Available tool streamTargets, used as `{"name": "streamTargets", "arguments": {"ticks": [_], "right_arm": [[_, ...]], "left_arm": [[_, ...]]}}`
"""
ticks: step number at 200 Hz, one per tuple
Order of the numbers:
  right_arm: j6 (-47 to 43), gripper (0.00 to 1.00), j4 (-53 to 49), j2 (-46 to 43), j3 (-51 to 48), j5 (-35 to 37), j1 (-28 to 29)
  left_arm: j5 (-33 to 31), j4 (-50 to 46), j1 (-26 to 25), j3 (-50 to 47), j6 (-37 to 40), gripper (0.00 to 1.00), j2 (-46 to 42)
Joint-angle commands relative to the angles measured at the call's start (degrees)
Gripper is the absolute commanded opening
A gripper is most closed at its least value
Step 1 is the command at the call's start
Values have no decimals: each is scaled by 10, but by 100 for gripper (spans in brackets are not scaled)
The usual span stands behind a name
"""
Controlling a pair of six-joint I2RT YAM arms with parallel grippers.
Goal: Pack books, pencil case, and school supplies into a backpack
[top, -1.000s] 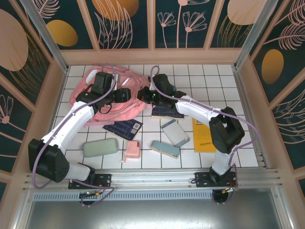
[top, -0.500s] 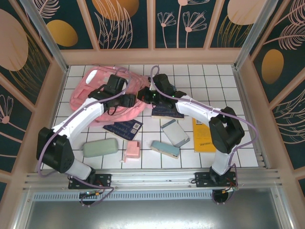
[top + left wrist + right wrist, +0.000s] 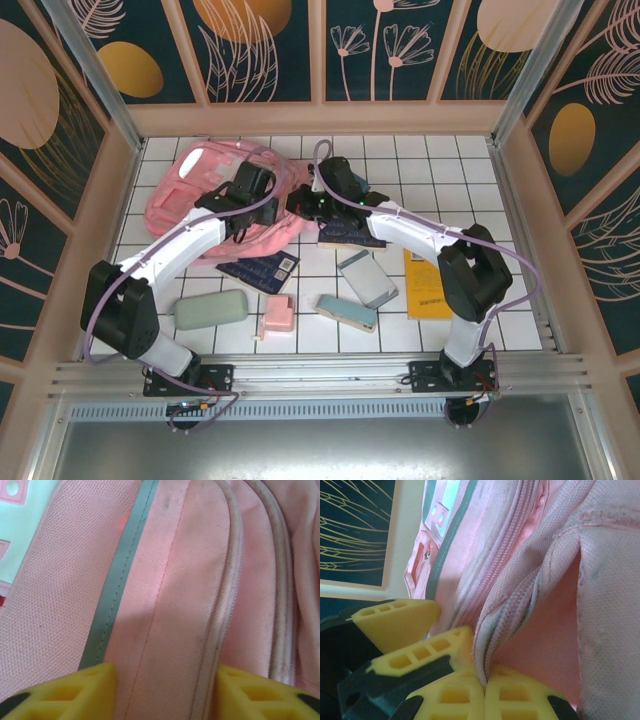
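Progress: nothing packed, as far as visible. The backpack (image 3: pixel 200 200) lies at the upper left of the counter (image 3: pixel 450 170). All cargo is out on the tiles:
- pencil case (image 3: pixel 210 309), lower left
- pink block (image 3: pixel 275 316)
- light-blue slab (image 3: pixel 347 312)
- grey-blue case (image 3: pixel 366 277)
- navy book (image 3: pixel 258 268)
- second navy book (image 3: pixel 345 237), partly under the right arm
- yellow-orange book (image 3: pixel 425 285), at right

Judged step: getting the bag open; all loading remains.

Pose: both arms reach forward and inward, meeting at the backpack's right edge. The right pincer (image 3: pixel 485 692) is closed on the backpack's zipper-edge fabric. The left pincer (image 3: pixel 165 695) is wide, a pink panel between its fingers, unclamped.
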Motion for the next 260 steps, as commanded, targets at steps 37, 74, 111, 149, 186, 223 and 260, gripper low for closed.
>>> {"name": "streamTargets", "arguments": {"ticks": [37, 74, 111, 149, 186, 223, 260], "right_arm": [[3, 0, 62, -18, 47, -31, 15], [-14, 0, 46, -20, 32, -5, 16], [-76, 65, 31, -63, -8, 25, 15], [-177, 77, -27, -140, -29, 98, 13], [-303, 69, 50, -250, -148, 181, 34], [-438, 69, 91, -292, -248, 241, 124], [-327, 49, 154, -277, -330, 363, 156]], "left_arm": [[63, 22, 30, -39, 8, 0, -24], [65, 51, 31, -44, 18, 0, -63], [63, 87, 30, -37, 22, 0, -102], [85, 98, 30, -15, 37, 0, -119], [102, 101, 30, 0, 31, 0, -122], [99, 121, 31, 11, -17, 0, -111], [135, 124, 31, 44, -94, 0, -80]]}}
